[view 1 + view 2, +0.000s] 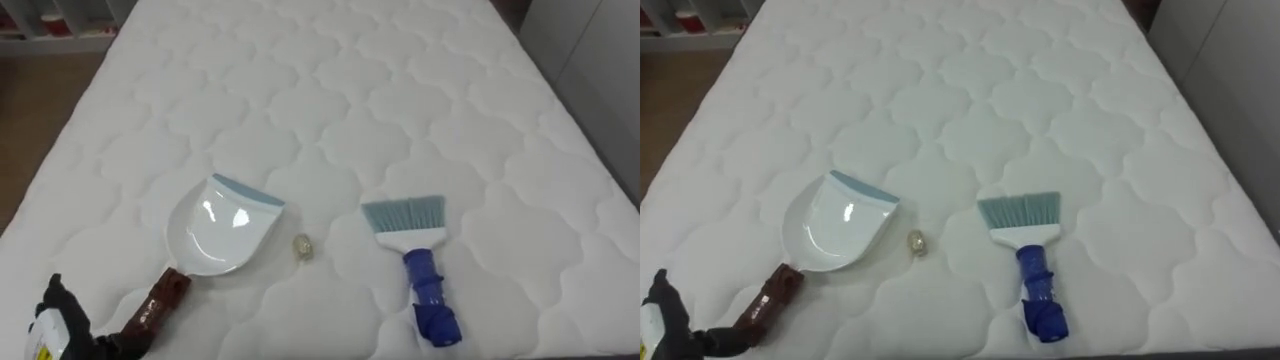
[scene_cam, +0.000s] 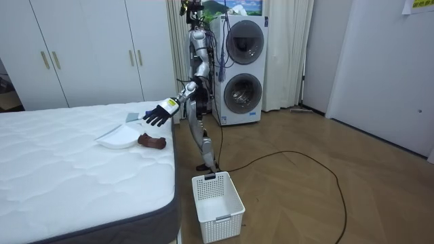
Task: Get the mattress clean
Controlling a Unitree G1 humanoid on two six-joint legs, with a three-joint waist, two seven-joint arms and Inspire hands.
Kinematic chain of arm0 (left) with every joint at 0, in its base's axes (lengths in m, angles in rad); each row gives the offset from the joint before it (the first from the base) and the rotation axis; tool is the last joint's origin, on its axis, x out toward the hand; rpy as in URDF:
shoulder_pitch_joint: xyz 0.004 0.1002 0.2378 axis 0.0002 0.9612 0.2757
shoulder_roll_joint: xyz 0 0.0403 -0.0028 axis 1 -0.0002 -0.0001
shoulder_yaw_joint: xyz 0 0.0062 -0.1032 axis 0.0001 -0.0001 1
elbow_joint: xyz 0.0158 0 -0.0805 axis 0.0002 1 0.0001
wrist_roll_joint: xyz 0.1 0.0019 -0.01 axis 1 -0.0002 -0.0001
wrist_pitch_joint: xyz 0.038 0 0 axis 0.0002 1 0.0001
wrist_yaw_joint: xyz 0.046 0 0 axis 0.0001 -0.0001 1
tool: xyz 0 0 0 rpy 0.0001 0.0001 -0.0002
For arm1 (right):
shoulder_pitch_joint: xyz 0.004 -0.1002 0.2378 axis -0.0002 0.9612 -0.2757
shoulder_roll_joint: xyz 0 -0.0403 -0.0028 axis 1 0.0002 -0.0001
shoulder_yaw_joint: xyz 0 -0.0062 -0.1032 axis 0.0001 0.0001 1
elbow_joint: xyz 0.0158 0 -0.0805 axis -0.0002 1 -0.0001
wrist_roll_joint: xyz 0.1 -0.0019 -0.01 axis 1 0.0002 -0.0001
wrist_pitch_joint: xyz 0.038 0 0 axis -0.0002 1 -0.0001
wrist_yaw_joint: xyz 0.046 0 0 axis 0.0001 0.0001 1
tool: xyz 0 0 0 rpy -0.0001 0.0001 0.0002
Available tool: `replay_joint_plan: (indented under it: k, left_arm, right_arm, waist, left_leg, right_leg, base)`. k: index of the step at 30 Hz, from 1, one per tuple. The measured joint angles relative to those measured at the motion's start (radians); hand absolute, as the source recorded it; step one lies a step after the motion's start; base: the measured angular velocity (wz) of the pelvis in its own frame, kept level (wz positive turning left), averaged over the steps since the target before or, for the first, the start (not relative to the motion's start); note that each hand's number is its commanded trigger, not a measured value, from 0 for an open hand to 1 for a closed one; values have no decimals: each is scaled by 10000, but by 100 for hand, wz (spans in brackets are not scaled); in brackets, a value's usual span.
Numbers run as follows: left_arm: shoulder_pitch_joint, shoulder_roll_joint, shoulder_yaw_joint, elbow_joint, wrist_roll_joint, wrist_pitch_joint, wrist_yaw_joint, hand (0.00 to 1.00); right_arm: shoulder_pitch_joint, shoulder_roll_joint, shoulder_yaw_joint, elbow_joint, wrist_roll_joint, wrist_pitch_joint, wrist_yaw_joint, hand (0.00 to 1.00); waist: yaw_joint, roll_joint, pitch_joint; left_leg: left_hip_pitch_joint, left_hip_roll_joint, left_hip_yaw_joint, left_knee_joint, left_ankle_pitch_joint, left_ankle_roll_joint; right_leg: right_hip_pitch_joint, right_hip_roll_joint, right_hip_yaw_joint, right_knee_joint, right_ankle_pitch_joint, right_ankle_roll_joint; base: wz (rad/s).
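Note:
A white dustpan (image 1: pixel 215 232) with a brown handle (image 1: pixel 155 305) lies on the white quilted mattress (image 1: pixel 330 90), its mouth turned away from me. A small pale crumpled scrap (image 1: pixel 303 247) sits just right of the pan. Further right lies a blue hand brush (image 1: pixel 420 270), bristles pointing away from me. My left hand (image 1: pixel 58 318), in a black glove, is at the lower left next to the end of the handle. In the room view this left hand (image 2: pixel 157 114) hovers above the handle (image 2: pixel 152 141) with fingers spread, holding nothing.
I stand at the bed's end. A white slatted basket (image 2: pixel 217 202) stands on the wooden floor by the bed's corner. Stacked washing machines (image 2: pixel 241 68) are behind me, and white wardrobes (image 2: pixel 88 47) line the wall beyond the bed.

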State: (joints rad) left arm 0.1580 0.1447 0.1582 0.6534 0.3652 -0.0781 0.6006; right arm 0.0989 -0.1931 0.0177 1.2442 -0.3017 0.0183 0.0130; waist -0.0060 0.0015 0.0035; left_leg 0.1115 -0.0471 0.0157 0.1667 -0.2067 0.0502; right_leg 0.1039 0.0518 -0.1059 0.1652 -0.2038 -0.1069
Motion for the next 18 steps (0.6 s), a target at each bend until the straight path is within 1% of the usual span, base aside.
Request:
replay_joint_plan:
  k: [3,5,7,9,12,18]
  left_arm:
    - [-177,11,-120,5,-19,-152,6,0]
    - [-206,56,-343,69,-26,-162,38,0]
    - [-256,61,-735,256,-29,-161,22,0]
    - [-316,56,-920,469,-26,-159,-42,0]
    - [-360,56,-993,545,-27,-154,-169,0]
    - [-520,69,-939,538,-11,-163,-242,0]
  right_arm:
    - [-24,3,28,-5,73,-67,0,0]
    - [-25,3,53,0,194,-73,-3,0]
    - [-41,3,106,2,274,-72,-27,0]
    - [-34,3,212,8,274,-54,-27,0]
    - [-9,4,386,10,274,-45,-28,0]
    - [-6,1,383,14,280,-44,-100,0]
  waist:
    - [-29,-42,10]
    - [-67,-77,-8]
    - [-127,-81,-10]
    - [-130,-78,-12]
    - [-166,-74,-14]
    - [-164,-12,-12]
  left_leg:
    - [-25,-2,-6,0,0,0]
    - [-51,-6,-5,-1,0,0]
    - [-147,-7,-2,0,0,0]
    - [-192,-5,20,-1,0,0]
    - [-310,-2,26,5,0,0]
    - [-545,11,64,12,0,1]
  right_leg:
    - [-11,0,-5,-14,0,1]
    - [-9,1,2,-71,5,6]
    - [-82,7,22,-118,34,23]
    - [-148,13,70,-106,40,24]
    - [-264,14,91,-87,47,19]
    - [-526,6,80,96,49,17]
  base:
    - [0]
    - [0]
    - [0]
    - [-6]
    - [-2]
    - [0]
